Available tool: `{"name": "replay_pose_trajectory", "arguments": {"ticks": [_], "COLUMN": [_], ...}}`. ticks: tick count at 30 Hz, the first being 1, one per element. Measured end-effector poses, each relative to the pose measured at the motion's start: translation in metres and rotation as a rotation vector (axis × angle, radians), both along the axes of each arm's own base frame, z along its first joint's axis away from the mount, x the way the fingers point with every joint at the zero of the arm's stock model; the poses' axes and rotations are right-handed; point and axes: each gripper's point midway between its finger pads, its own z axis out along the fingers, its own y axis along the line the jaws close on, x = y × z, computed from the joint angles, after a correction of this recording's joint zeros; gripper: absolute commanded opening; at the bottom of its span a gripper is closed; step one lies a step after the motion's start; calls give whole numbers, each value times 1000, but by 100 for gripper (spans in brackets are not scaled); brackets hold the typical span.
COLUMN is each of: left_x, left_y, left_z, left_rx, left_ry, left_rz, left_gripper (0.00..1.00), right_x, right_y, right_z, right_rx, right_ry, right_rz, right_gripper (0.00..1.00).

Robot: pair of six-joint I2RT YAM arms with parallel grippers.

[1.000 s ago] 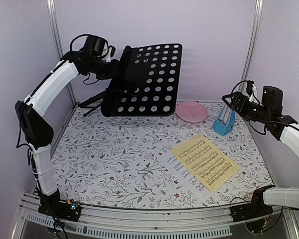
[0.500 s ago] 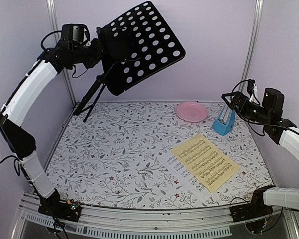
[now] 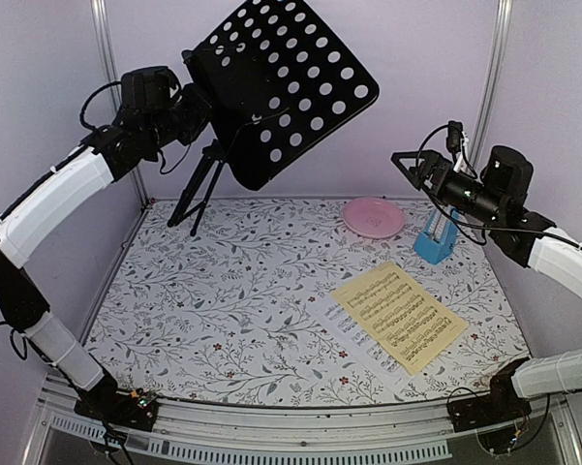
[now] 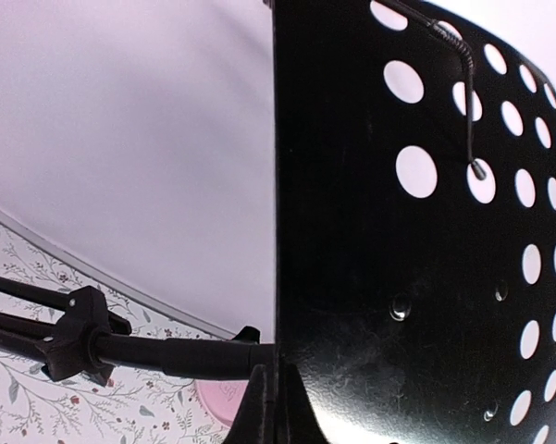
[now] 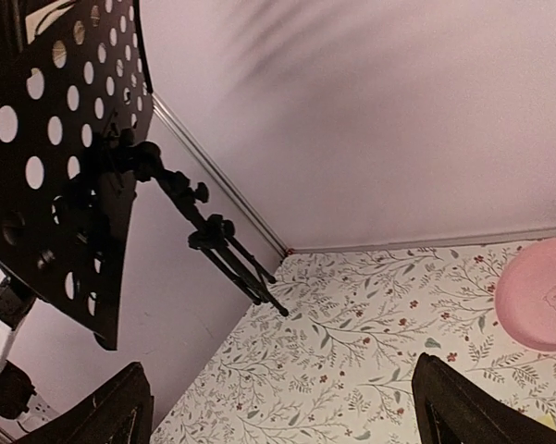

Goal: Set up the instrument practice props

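Fingers (image 5: 109, 413) of the right gripper (image 3: 413, 167) were spread wide and held nothing. The arm was raised over the right side of the table (image 3: 223, 320), near the metronome (image 3: 436, 237) but clear of it.

Nearest the arms' bases, a yellow sheet (image 3: 399, 315) of printed music lay flat at the near right of the flowered table. It covered most of a white sheet (image 3: 341, 322), whose edge showed along its left side. Farther back the small blue metronome stood on the table, with a pink plate (image 3: 373, 217) close by on its left, near the back wall.

At the far left, the left gripper (image 3: 196, 114) was closed on the left edge of the black music stand (image 3: 286, 82), holding its perforated panel tilted high in the air. The stand's tripod legs (image 3: 196, 189) were folded together and slanted down toward the table's far-left corner. Whether their tips touched the surface could not be told. In the left wrist view the panel filled the right half of the frame from close up, and that gripper's own fingers showed, closed, at the bottom centre.
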Motion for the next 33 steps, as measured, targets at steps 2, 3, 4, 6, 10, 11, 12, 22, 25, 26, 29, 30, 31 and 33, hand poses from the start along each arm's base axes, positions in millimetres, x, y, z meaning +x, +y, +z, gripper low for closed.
{"name": "replay_pose_trajectory", "arguments": {"ticks": [2,3,4,6,10,11,12,22,25,26,29,30,31,33], "left_x": [-4,-6,-7,-9,-12,-12,-13,-7,-5,-4,-2,-1,-1,0], "left_y": [-5,-7,-9,-10,-8,-6,-4,14,17,17,19,20,20,21], "left_z": [3,5,7,12,26,30,34,21,11,6,-9,-14,-17,-21], "left_rx": [-17,-26,-37,-53,-88,-102,-114,-171,-182,-185,-187,-191,-195,-223], "left_ry": [-31,-45,-59,-80,-127,-144,-159,-187,-181,-178,-162,-155,-150,-147], "left_rz": [11,19,27,47,102,120,136,273,296,303,322,325,326,329], "left_gripper": [0,0,0,0,0,0,0,0,0,0,0,0,0,0], "right_x": [-12,-19,-24,-35,-47,-47,-46,-33,-28,-26,-17,-14,-10,-5], "right_y": [14,21,27,37,57,60,64,101,111,114,121,122,124,126], "right_z": [21,32,42,62,96,101,108,130,134,136,139,139,138,136], "right_rx": [38,62,83,124,177,185,196,244,248,249,248,245,238,229], "right_ry": [-40,-59,-78,-113,-185,-195,-205,-217,-214,-214,-207,-202,-193,-178], "right_rz": [27,43,55,78,110,113,116,106,107,106,91,84,74,58], "right_gripper": [99,99,99,99,99,99,99,99,99,99,99,99,99,99]}}
